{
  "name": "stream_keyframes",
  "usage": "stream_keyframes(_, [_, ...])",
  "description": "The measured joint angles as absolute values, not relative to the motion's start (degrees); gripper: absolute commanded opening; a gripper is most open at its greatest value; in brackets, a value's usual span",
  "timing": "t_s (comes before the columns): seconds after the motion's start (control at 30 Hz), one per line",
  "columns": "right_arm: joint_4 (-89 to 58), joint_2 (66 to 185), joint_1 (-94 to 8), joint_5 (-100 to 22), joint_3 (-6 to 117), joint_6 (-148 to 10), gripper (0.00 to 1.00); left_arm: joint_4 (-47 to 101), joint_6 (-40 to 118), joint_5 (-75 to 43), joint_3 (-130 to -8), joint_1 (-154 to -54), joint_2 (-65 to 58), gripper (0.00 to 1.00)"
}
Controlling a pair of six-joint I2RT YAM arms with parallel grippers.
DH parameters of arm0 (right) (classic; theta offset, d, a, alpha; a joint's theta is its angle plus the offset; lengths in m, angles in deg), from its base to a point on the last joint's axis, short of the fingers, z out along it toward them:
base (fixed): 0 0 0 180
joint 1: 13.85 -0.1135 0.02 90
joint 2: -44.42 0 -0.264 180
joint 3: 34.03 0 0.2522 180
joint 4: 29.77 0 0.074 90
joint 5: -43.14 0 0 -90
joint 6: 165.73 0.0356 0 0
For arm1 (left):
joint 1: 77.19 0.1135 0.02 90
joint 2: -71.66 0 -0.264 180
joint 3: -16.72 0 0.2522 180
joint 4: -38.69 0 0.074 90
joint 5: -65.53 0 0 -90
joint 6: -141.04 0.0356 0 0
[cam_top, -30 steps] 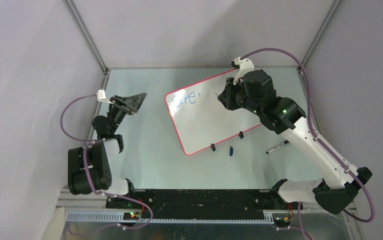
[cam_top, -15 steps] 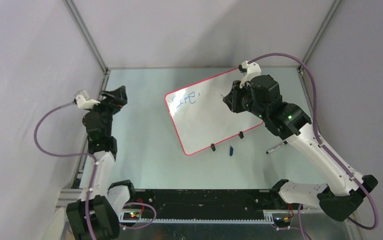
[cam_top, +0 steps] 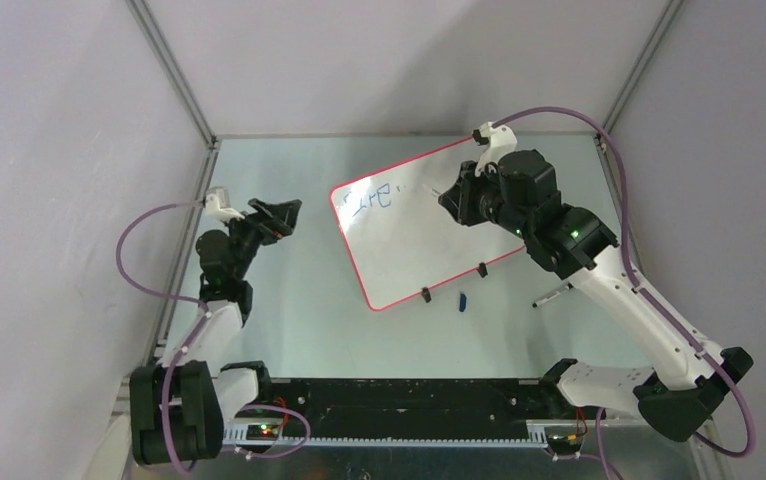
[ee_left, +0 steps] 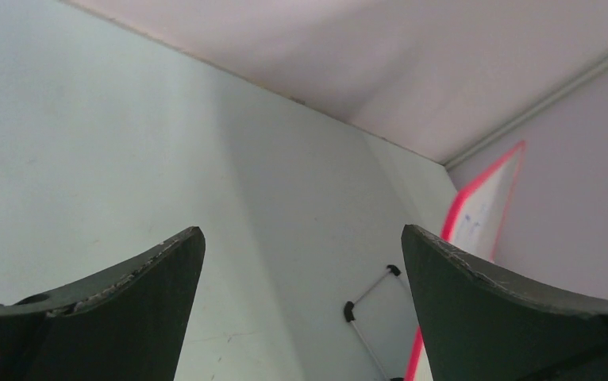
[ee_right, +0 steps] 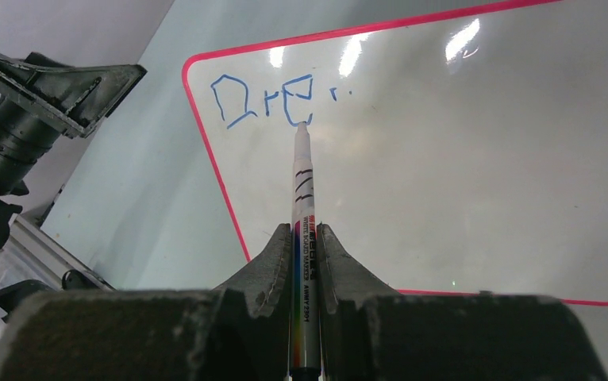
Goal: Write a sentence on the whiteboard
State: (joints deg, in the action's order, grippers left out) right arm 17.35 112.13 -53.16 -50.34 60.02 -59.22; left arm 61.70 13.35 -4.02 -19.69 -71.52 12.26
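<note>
We see right gripper (ee_right: 298, 230) pinching marker (ee_right: 301, 178) at sentence (ee_right: 261, 99); left gripper (ee_left: 301, 262) spread, empty. Risk: tip pressure may shift unheld whiteboard (ee_right: 459, 167), distorting letters.

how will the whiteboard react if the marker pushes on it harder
The whiteboard looks thin and rigid, so it probably won't flex much. Nothing pins it, the left gripper is open and apart from it, so the marker could shove it across the smooth table. Its glossy face would likely be slippery to grip.
</note>
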Motion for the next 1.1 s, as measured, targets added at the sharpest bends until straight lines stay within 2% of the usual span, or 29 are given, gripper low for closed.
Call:
stream_keyframes(0.17, [16.9,112.9,-54.3,-50.5,60.0,-59.3,0.00,69.8,12.0,-1.1,-19.6,-73.2,7.0,1.00])
stream_keyframes(0.8, [16.4,112.7,-55.7,-51.1,58.6,-60.9,0.00,72.1,13.9,1.3,-17.2,-78.7,10.5,0.99])
stream_keyframes(0.93, [15.9,112.7,-55.5,-50.9,58.6,-61.5,0.00,74.9,14.1,2.5,-17.2,-79.6,8.9,0.99])
stream_keyframes(1.03, [15.3,112.7,-55.3,-50.7,58.6,-62.0,0.00,75.2,14.1,2.7,-17.2,-79.8,6.4,0.95])
stream_keyframes(1.1, [15.2,112.7,-55.3,-50.6,58.6,-62.3,0.00,75.8,14.1,2.7,-17.2,-79.9,4.8,0.97])
